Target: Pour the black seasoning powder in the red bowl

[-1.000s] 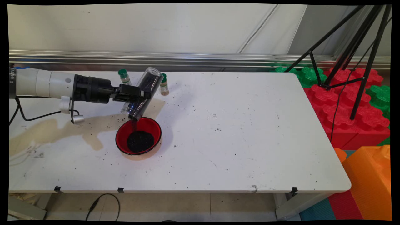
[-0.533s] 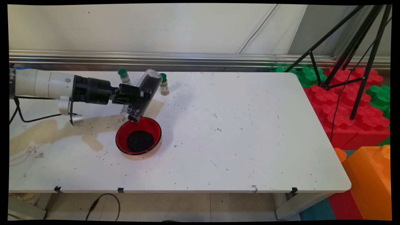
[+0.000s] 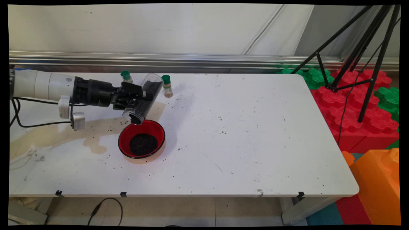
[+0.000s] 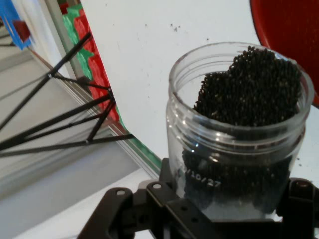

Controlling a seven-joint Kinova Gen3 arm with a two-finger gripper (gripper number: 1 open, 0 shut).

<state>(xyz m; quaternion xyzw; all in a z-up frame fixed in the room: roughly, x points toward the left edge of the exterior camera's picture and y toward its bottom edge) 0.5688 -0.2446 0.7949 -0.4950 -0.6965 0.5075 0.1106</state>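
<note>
Here we see the gripper [image 3: 140, 97] clenched around a clear jar [image 3: 143, 99] of small black seeds [image 4: 249, 87], holding it tilted with its open mouth pointing down and toward the near side of the counter [image 3: 243, 134]. In the main view the jar's mouth hangs just above the far left rim of a red bowl [image 3: 142, 139], without touching it as far as we can tell. The bowl stands on the counter's left half and carries a round heap of the same black seeds in its middle. In the hand view we find the seeds piled up to the jar's threaded mouth, and the red bowl's edge shows at the upper right corner.

Behind the jar, near the counter's far edge, stand two small bottles with green caps, one [image 3: 126, 76] just left of the jar's raised base and the other [image 3: 167, 85] just right of it. A brownish shadow [image 3: 48, 134] spreads over the counter to the left of the bowl, under the arm, and loose black seeds lie scattered about. A black tripod [image 3: 361, 51] stands over red and green foam blocks [image 3: 348, 105] beyond the counter's right end.
</note>
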